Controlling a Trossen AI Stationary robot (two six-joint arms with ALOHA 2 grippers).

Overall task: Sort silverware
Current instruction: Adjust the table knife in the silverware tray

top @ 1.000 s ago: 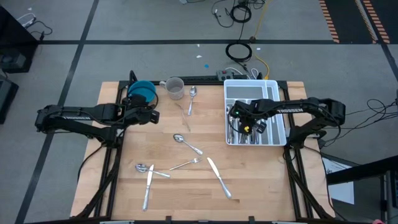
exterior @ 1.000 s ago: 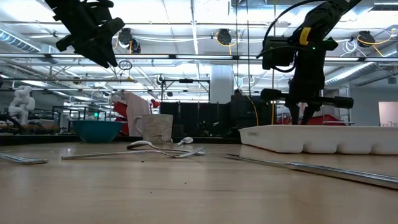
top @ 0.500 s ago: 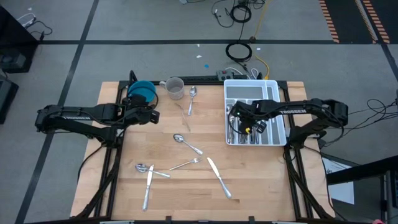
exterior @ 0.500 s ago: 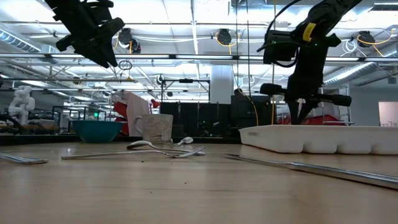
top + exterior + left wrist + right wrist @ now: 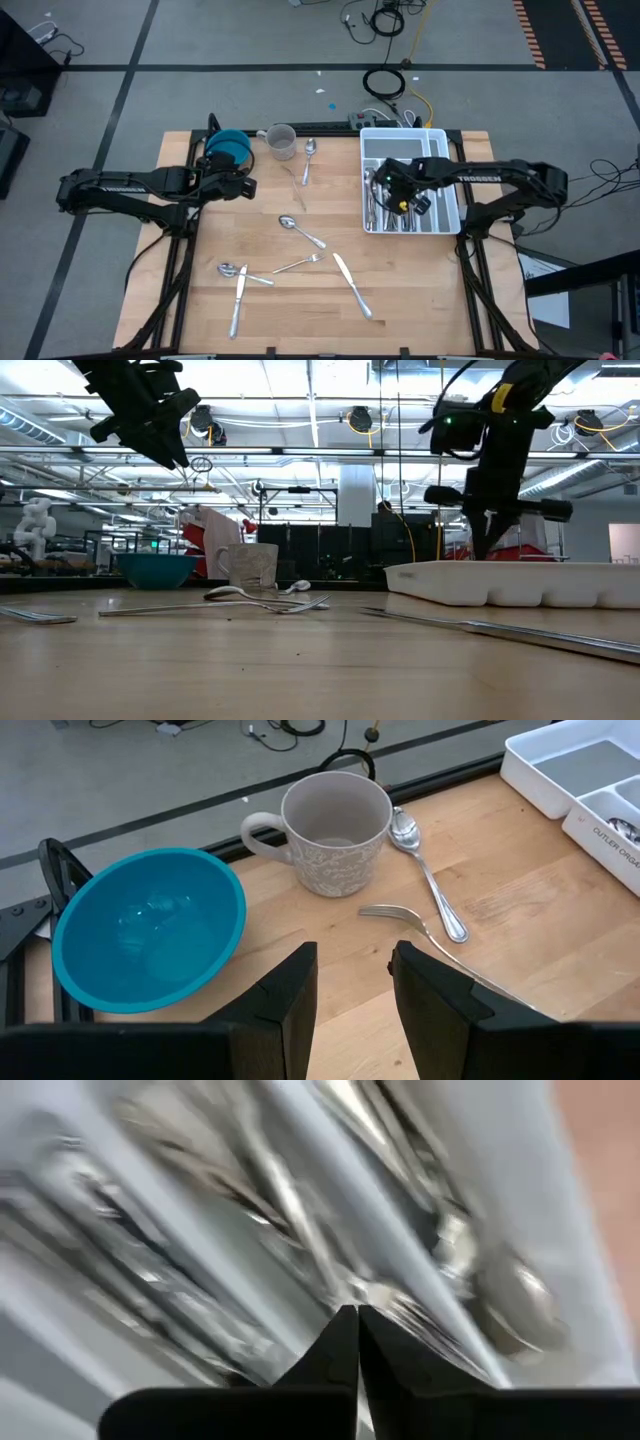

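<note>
On a wooden table (image 5: 200,300) in a workshop, silverware lies scattered as two dark robot arms hang over the surface. Nearest the front edge, a table knife (image 5: 237,299) rests beside a spoon (image 5: 231,269), with a second knife (image 5: 352,285) lying diagonally to their right and a fork (image 5: 298,264) between the two groups. Just beyond, toward the middle of the table, lies another spoon (image 5: 300,231). Farther back, a fork (image 5: 440,948) and a spoon (image 5: 425,870) lie near a speckled mug (image 5: 335,832), which stands beside a blue bowl (image 5: 145,930). At the right side, a white compartmented tray (image 5: 440,140) holds more silverware (image 5: 385,212) in its long slots. The right gripper (image 5: 357,1342) hangs over those slots, its fingertips pinched together and holding nothing that can be made out, the cutlery below it blurred in the wrist view. The left gripper (image 5: 352,990) hovers above the table near the bowl and mug, its fingers (image 5: 290,995) parted and empty. Behind the table, the low view shows an open room with ceiling lights and equipment.
</note>
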